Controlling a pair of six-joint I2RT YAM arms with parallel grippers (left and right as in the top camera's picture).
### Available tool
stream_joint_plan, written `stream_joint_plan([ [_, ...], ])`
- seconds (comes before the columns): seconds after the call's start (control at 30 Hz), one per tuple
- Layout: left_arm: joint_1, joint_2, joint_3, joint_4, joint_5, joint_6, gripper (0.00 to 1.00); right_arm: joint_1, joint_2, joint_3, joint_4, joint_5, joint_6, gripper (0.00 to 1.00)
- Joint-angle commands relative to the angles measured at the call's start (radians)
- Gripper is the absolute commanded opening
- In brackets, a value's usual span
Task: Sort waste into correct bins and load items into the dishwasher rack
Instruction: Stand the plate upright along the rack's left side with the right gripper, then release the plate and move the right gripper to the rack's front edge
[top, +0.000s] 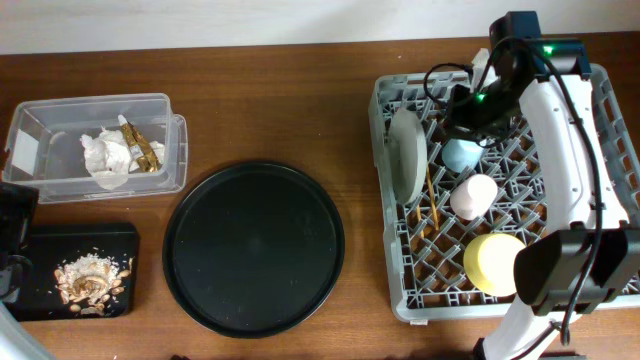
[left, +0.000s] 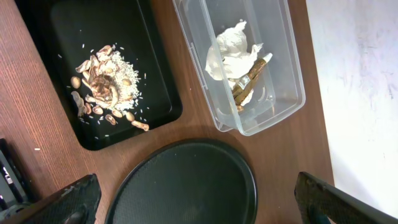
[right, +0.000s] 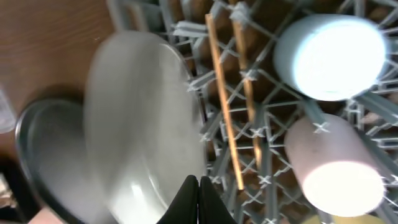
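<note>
My right gripper (right: 199, 188) hung over the far part of the dishwasher rack (top: 420, 78), fingertips pressed together on nothing. Directly left of it one plate (right: 140, 118) stood on edge. Two chopsticks (right: 225, 106) lay just beyond its tips, long axis running near to far. To the right sat one light-blue cup (right: 329, 56) and one pink cup (right: 336, 168), with one yellow bowl (top: 494, 262) nearer. This arm was plainly closest to them all.

Far left, the clear tub (top: 60, 112) held white napkins (left: 231, 53), which I couldn't count, and one wrapper (left: 249, 84). The black tray (left: 68, 25) held one heap of scraps (left: 106, 81). My left gripper (left: 200, 202) hovered there, fingers wide apart. I judged nothing was left to sort.
</note>
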Motion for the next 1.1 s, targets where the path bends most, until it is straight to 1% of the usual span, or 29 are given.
stream_joint_plan([
  [0.0,-0.004,0.002,0.000,-0.001,-0.011,-0.010,0.99,0.003,-0.043,0.024,0.000,-0.166,-0.093,0.04],
  [0.17,-0.004,0.002,0.000,-0.001,-0.011,-0.010,0.99,0.004,-0.114,0.024,-0.036,-0.165,-0.093,0.04],
  [0.27,-0.004,0.002,0.000,-0.001,-0.011,-0.010,0.99,0.004,-0.180,0.024,-0.124,-0.163,-0.108,0.04],
  [0.33,-0.004,0.002,0.000,-0.001,-0.011,-0.010,0.99,0.004,-0.238,0.024,-0.211,-0.152,-0.159,0.04],
  [0.4,-0.004,0.002,0.000,-0.001,-0.011,-0.010,0.99,0.007,-0.298,0.020,-0.278,-0.102,-0.177,0.04],
  [0.5,-0.004,0.002,0.000,-0.001,-0.011,-0.010,0.99,0.048,-0.439,-0.042,-0.278,-0.038,-0.176,0.06],
  [0.57,-0.004,0.002,0.000,-0.001,-0.011,-0.010,0.99,0.065,-0.531,-0.090,-0.278,-0.021,-0.175,0.09],
  [0.63,-0.004,0.002,0.000,-0.001,-0.011,-0.010,0.99,0.072,-0.645,-0.166,-0.278,-0.022,-0.167,0.14],
  [0.73,-0.004,0.002,0.000,-0.001,-0.011,-0.010,0.99,0.072,-0.824,-0.311,-0.269,-0.019,-0.150,0.15],
  [0.8,-0.004,0.002,0.000,-0.001,-0.011,-0.010,0.99,0.072,-0.947,-0.401,-0.235,-0.011,-0.150,0.17],
  [0.83,-0.004,0.002,0.000,-0.001,-0.011,-0.010,0.99,0.072,-0.997,-0.435,-0.217,-0.011,-0.149,0.23],
  [0.87,-0.004,0.002,0.000,-0.001,-0.011,-0.010,0.99,0.072,-1.033,-0.461,-0.201,-0.011,-0.150,0.40],
  [0.9,-0.004,0.002,0.000,-0.001,-0.011,-0.010,0.99,0.072,-1.090,-0.498,-0.178,-0.009,-0.150,0.98],
  [1.03,-0.004,0.002,0.000,-0.001,-0.011,-0.010,0.99,0.071,-1.275,-0.611,-0.163,-0.003,-0.150,0.98],
  [1.07,-0.004,0.002,0.000,-0.001,-0.011,-0.010,0.99,0.071,-1.325,-0.629,-0.188,-0.003,-0.150,0.98],
])
